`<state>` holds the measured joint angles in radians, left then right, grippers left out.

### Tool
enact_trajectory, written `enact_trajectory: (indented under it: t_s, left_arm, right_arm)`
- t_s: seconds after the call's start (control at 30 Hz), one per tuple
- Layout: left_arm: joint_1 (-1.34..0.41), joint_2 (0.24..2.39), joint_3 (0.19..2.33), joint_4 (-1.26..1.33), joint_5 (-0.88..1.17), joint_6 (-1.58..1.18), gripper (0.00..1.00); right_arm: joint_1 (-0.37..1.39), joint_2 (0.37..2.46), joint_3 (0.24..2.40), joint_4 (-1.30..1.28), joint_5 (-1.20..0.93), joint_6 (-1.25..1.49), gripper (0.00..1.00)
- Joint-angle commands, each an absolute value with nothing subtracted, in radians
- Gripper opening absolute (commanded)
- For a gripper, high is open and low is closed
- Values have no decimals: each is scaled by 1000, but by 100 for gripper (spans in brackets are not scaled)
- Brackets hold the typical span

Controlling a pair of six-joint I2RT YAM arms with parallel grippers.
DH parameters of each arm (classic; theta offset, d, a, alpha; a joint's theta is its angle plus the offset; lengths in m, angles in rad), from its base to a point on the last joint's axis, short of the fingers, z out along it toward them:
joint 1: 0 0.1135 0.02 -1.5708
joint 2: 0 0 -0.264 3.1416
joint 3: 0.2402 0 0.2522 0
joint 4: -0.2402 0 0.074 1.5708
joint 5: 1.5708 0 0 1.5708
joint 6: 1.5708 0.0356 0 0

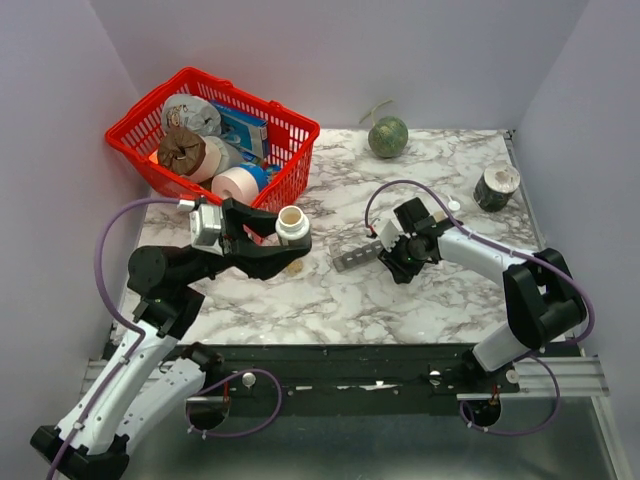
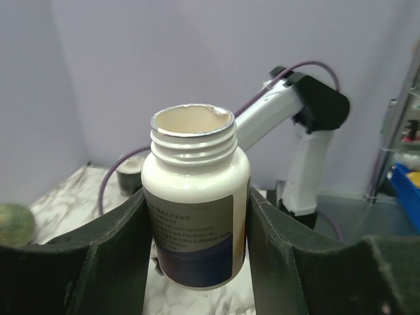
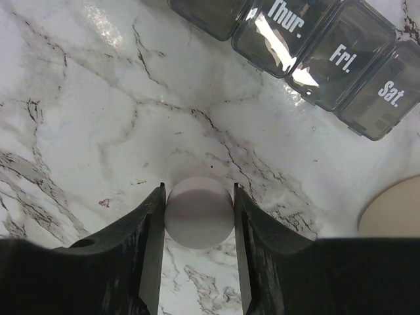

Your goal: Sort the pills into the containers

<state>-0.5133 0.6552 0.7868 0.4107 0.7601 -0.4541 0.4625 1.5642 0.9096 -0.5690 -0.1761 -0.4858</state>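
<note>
My left gripper (image 1: pixel 287 238) is shut on a white labelled bottle (image 2: pixel 195 216). It holds the bottle upright above the table, with the cap off and the mouth open (image 1: pixel 291 217). A small heap of tan pills shows on the table just below the bottle; the bottle's inside is only a cream blur. The containers (image 1: pixel 356 258) are a dark-grey strip lying mid-table; lids marked Thur., Fri. and Sat. (image 3: pixel 341 52) appear in the right wrist view. My right gripper (image 3: pixel 199 190) is shut on a white round cap (image 3: pixel 199 213) just over the marble, beside the strip's right end (image 1: pixel 392 250).
A red basket (image 1: pixel 290 180) full of items stands back left. A green melon (image 1: pixel 388 137) sits at the back. A dark jar with a white top (image 1: pixel 497 186) stands back right. A tan flat piece (image 3: pixel 394 210) lies on the marble near my right gripper.
</note>
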Motion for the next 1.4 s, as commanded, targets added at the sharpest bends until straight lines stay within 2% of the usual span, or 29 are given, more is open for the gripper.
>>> enact_trajectory:
  t_s: [0.0, 0.1, 0.17, 0.2, 0.33, 0.5, 0.67, 0.87, 0.93, 0.97, 1.13, 1.23, 1.37]
  left_arm:
    - [-460, 646, 885, 275, 830, -376, 0]
    - [-471, 620, 859, 238, 881, -356, 0]
    - [-469, 617, 865, 24, 799, -141, 0]
    - [-471, 630, 850, -36, 811, -140, 0]
    - [-480, 623, 756, 37, 796, -155, 0]
    - [-488, 646, 692, 2, 759, -94, 0]
    - [-547, 667, 663, -92, 623, -34, 0]
    - [-705, 702, 634, -155, 454, -5, 0]
    - [-738, 735, 624, -178, 396, 20, 0]
    - [-758, 748, 623, -187, 385, 23, 0]
    - [-765, 857, 626, -244, 336, 44, 0]
    - [-767, 945, 641, -268, 313, 41, 0]
    - [-769, 1035, 646, -245, 301, 72, 0]
  right_arm:
    - [451, 1565, 927, -546, -150, -472, 32]
    - [445, 1568, 927, -538, -138, -472, 33]
    - [445, 1578, 934, -540, -130, -471, 33]
    - [442, 1578, 934, -538, -126, -471, 33]
    - [420, 1595, 933, -537, -115, -468, 33]
    - [407, 1603, 911, -538, -123, -476, 42]
    - [403, 1605, 904, -545, -126, -480, 51]
    - [403, 1579, 904, -564, -161, -492, 67]
    - [403, 1534, 908, -586, -204, -502, 85]
    - [403, 1514, 914, -595, -224, -518, 100]
    - [403, 1347, 968, -722, -453, -626, 100]
    - [402, 1234, 1005, -724, -500, -653, 100]
    - [388, 1146, 1035, -623, -511, -553, 100]
